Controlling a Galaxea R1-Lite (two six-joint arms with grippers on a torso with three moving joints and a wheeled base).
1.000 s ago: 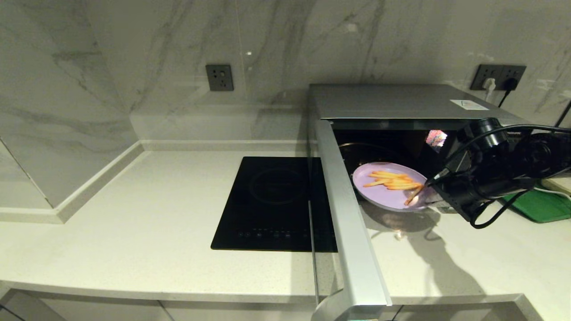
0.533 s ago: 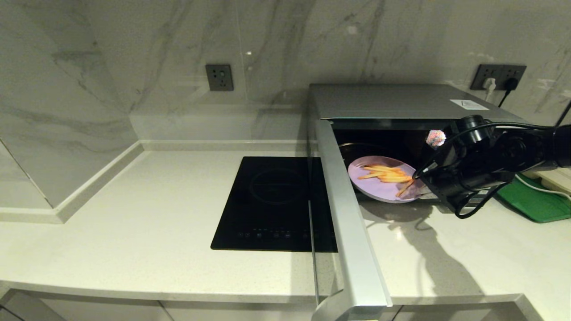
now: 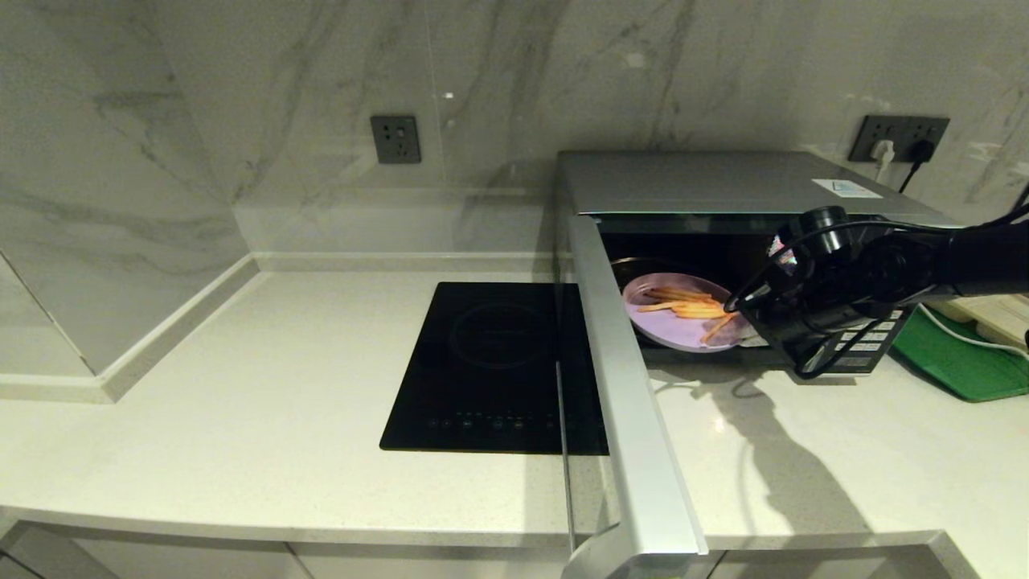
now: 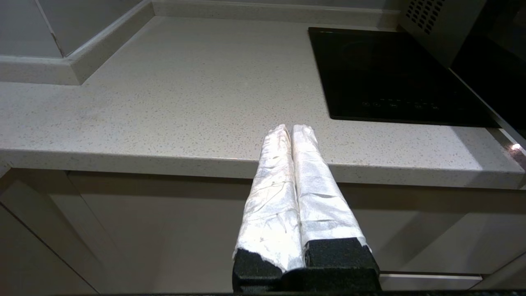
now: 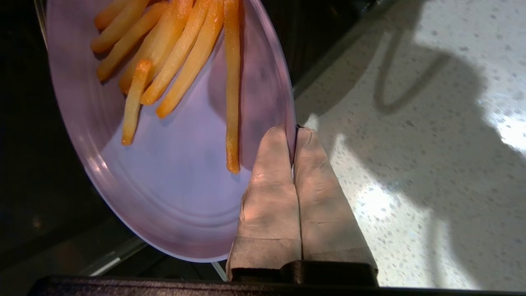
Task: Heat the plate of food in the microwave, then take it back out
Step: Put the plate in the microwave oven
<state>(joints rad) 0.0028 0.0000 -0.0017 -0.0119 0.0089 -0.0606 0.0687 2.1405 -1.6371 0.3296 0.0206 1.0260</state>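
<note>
One arm working: right gripper (image 5: 294, 131) pinched tight on rim of plate of food (image 3: 679, 320), plate at open mouth of microwave (image 3: 723, 185), half over the sill; keep it level, clear the door, set on turntable; left gripper (image 4: 291, 130) closed, empty, parked by counter edge

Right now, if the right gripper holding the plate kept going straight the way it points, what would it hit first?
The right gripper, shut on the plate of food, points steeply down at the mouth of the open microwave. Probably its floor or front sill comes first, though depth there is hard to judge.
</note>
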